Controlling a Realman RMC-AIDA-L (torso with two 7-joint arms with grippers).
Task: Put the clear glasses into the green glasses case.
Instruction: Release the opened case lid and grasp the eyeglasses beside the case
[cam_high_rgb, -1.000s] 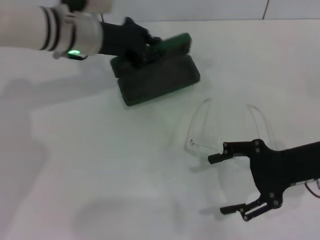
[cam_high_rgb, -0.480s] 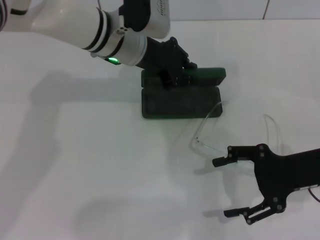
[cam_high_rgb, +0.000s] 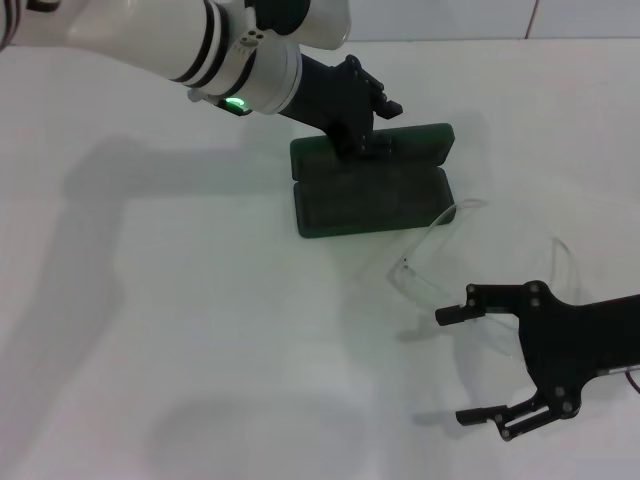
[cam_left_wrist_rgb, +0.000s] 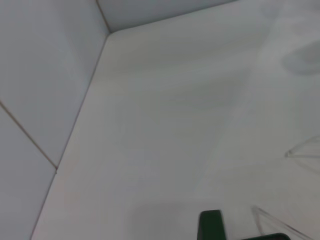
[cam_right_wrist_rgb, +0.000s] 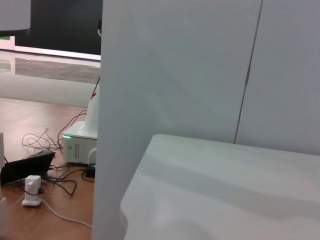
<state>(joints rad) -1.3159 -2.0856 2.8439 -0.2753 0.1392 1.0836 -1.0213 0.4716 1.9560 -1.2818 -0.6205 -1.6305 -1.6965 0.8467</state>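
The green glasses case (cam_high_rgb: 370, 200) lies open on the white table, its lid (cam_high_rgb: 405, 143) raised at the far side. My left gripper (cam_high_rgb: 368, 126) is at the lid's left part, partly open and opening. A corner of the case (cam_left_wrist_rgb: 210, 226) also shows in the left wrist view. The clear glasses (cam_high_rgb: 420, 284) lie just right of and nearer than the case, one arm reaching to the case's near right corner. My right gripper (cam_high_rgb: 451, 368) hovers open right beside the glasses on their near side, with nothing between its fingers.
The white table (cam_high_rgb: 180, 330) stretches wide on the left and near side. A white wall (cam_left_wrist_rgb: 45, 75) borders the table's far edge. The right wrist view shows a table edge (cam_right_wrist_rgb: 135, 185), wall panels and a floor with cables beyond.
My left gripper has dragged the case to the right and turned it square, up against the glasses. The glasses shifted right. My right gripper drifted slightly right, still open.
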